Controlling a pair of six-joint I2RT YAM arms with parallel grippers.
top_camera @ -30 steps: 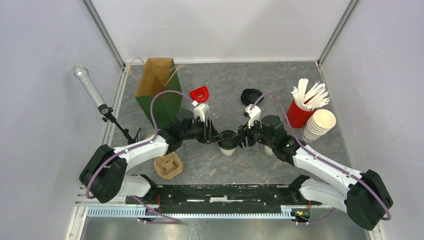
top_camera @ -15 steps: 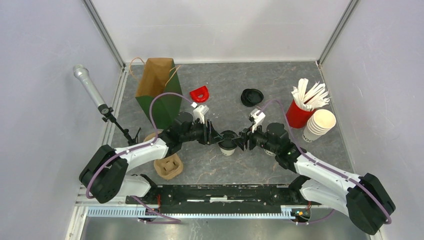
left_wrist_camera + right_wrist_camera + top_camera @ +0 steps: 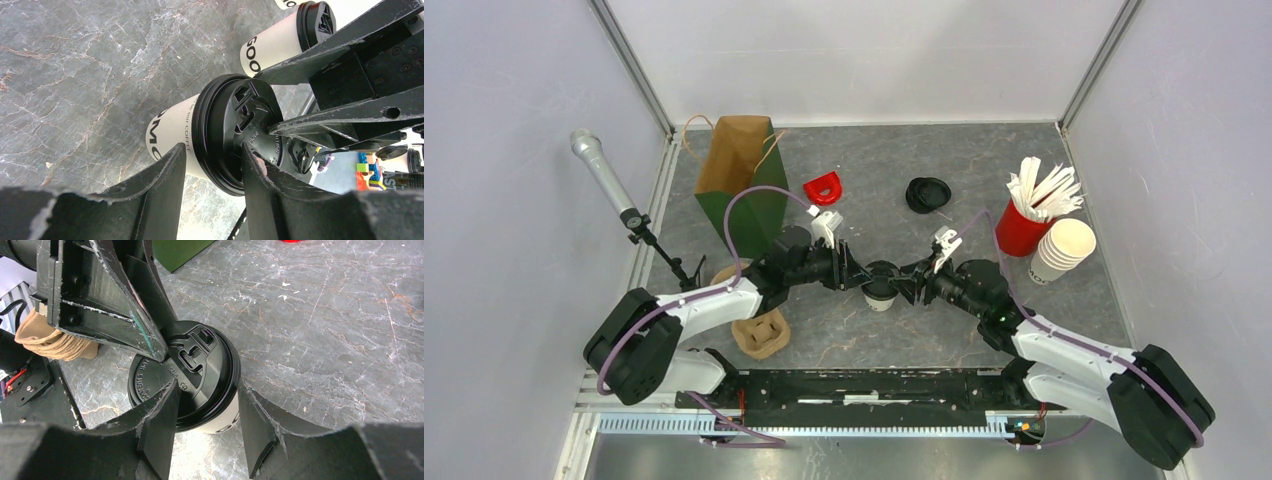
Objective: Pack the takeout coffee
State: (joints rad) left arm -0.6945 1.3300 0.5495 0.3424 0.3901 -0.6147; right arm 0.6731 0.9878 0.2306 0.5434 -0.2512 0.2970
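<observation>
Lower now than before, our right tool flanks the lidded cup, upright mid-frame on the counter. It and the left tool straddle the rim of its lid, half spread; whether either grips, we cannot tell. Lid-seating, we judge; next needs a firm press down.

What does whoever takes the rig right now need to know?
Left pincer: straddles the lid rim of the centre lidded cup; clamped or not, unclear.
Right pincer: same lid, opposite side; also unclear.
Second lidded cup sits beyond the right pincer.
Done: no cup in the pulp carrier yet.
To do: probably seat the lid, then load cups into carrier and paper bag.
</observation>
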